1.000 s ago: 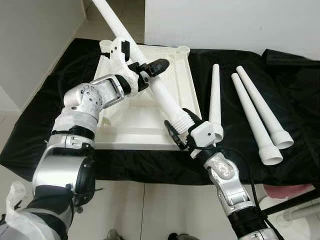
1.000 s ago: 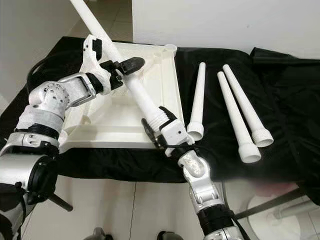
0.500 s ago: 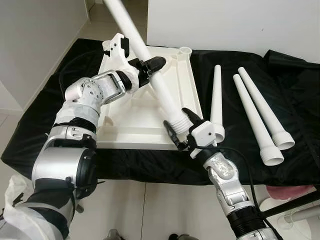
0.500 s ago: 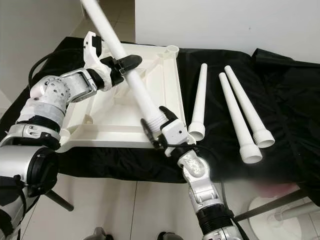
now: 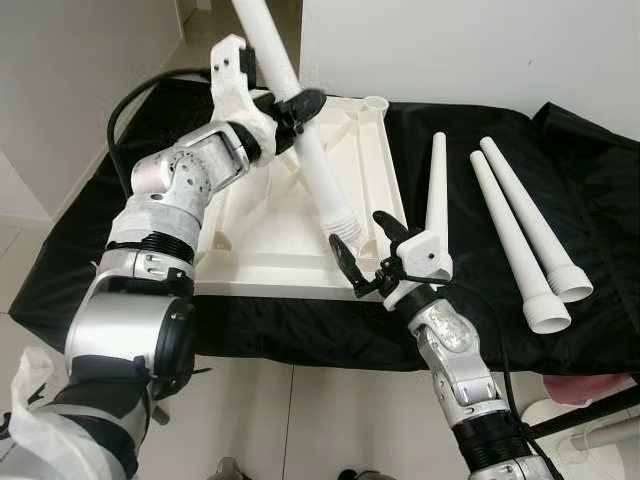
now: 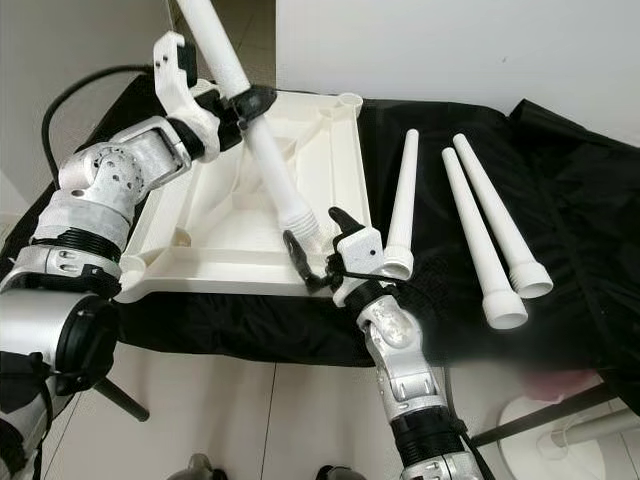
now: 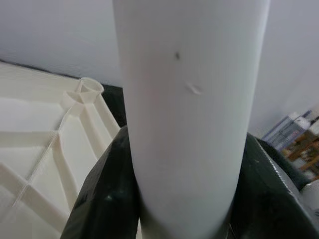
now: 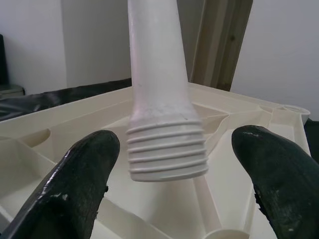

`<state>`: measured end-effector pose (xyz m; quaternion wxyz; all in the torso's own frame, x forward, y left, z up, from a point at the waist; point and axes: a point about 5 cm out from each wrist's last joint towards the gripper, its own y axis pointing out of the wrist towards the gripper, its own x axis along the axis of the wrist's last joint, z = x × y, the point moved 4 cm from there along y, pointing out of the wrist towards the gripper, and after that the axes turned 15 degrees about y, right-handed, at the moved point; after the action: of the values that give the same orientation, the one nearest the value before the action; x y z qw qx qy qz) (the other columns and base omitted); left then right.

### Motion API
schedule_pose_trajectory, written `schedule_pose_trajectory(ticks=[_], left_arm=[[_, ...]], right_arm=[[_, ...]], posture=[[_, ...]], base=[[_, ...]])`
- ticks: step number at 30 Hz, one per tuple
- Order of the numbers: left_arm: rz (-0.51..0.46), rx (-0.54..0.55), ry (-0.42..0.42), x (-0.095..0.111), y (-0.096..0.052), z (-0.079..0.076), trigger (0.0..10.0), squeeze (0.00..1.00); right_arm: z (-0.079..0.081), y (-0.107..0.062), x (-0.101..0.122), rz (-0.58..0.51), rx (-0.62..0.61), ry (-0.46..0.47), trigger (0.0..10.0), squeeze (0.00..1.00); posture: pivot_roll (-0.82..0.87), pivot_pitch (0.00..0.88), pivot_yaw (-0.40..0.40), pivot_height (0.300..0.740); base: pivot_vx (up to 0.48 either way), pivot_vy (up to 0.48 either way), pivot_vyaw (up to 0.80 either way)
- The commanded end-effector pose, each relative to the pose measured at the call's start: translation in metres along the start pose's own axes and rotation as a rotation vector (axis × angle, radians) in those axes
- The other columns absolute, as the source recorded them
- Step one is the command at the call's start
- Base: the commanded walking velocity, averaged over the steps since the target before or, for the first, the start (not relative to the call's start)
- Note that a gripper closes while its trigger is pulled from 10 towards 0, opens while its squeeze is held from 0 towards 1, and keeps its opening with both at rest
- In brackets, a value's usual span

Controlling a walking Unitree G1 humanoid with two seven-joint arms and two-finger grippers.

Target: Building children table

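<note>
**White leg heading for its socket**

My left gripper (image 5: 283, 105) clamps the leg (image 5: 318, 172) steeply over the tabletop (image 5: 262, 225). My right gripper (image 5: 366, 243) stands released around its threaded end. I should centre the threads squarely on the near corner socket before turning.

right hand (image 5: 366, 247) – let go of leg (image 5: 318, 172), fingers apart | leg – tipped steeper

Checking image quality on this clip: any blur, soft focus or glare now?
Eye views: sharp, evenly lit, black cloth dark but readable. Left wrist view: leg close and soft, fingers blurred. Right wrist view: threaded end sharp, fingers slightly soft.
</note>
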<state>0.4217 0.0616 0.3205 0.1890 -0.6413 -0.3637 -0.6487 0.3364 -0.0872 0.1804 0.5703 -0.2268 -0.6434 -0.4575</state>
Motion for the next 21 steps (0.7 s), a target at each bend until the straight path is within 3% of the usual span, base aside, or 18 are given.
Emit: schedule_pose_trajectory(ticks=[1, 5, 8, 10, 13, 21], left_arm=[[-0.045, -0.092, 0.067, 0.008, 0.002, -0.014, 10.0, 0.00], [-0.066, -0.103, 0.198, 0.009, 0.007, -0.030, 10.0, 0.00], [-0.073, -0.117, 0.236, 0.007, 0.008, -0.040, 10.0, 0.00], [-0.076, -0.119, 0.249, 0.006, 0.009, -0.043, 10.0, 0.00], [-0.082, -0.158, 0.273, -0.001, 0.012, -0.061, 10.0, 0.00], [-0.090, -0.195, 0.292, -0.006, 0.015, -0.079, 10.0, 0.00]], right_arm=[[-0.002, 0.005, 0.007, -0.013, -0.018, 0.008, 10.0, 0.00], [-0.007, 0.022, 0.013, 0.011, -0.061, -0.012, 10.0, 0.00], [-0.004, 0.031, 0.017, 0.021, -0.054, -0.004, 10.0, 0.00], [-0.002, 0.033, 0.019, 0.020, -0.049, -0.008, 10.0, 0.00], [0.002, 0.049, 0.022, 0.051, -0.061, -0.030, 10.0, 0.00], [0.002, 0.061, 0.019, 0.110, -0.092, -0.041, 10.0, 0.00]], posture=[[0.00, 0.017, -0.021, 0.740], [0.01, 0.011, -0.024, 0.740], [0.00, 0.009, -0.023, 0.740], [0.00, 0.009, -0.023, 0.740], [0.00, 0.016, -0.022, 0.740], [0.00, 0.024, -0.021, 0.740]], base=[[0.000, 0.000, 0.00], [0.000, 0.000, 0.00], [0.000, 0.000, 0.00], [0.000, 0.000, 0.00], [0.000, 0.000, 0.00], [0.000, 0.000, 0.00]])
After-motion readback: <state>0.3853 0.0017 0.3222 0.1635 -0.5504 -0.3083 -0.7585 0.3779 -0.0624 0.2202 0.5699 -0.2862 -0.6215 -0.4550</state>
